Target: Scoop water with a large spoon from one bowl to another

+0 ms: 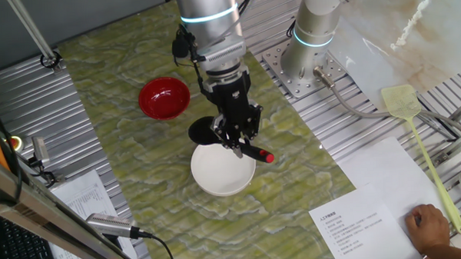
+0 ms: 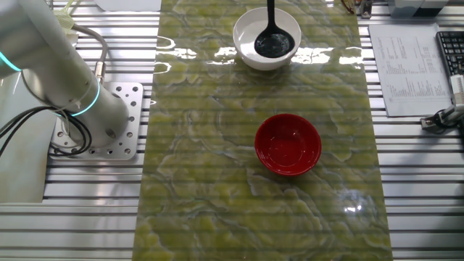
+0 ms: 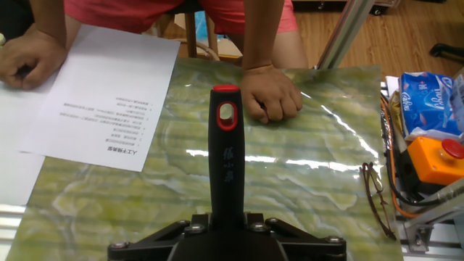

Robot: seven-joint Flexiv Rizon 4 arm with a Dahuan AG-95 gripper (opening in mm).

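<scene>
The end effector [image 1: 238,137] is clamped on the handle of the large spoon [image 2: 273,40], whose red tip juts out past the fingers. The spoon's round black head hangs above the white bowl [image 2: 246,52] at the edge of the green marbled counter [image 2: 203,181]. The red bowl [image 2: 288,144] stands apart from it, nearer the counter's middle.

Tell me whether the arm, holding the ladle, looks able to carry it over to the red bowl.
Probably yes. The end effector grips the ladle, whose head hangs above the white bowl. The red bowl sits close by with nothing between.
</scene>
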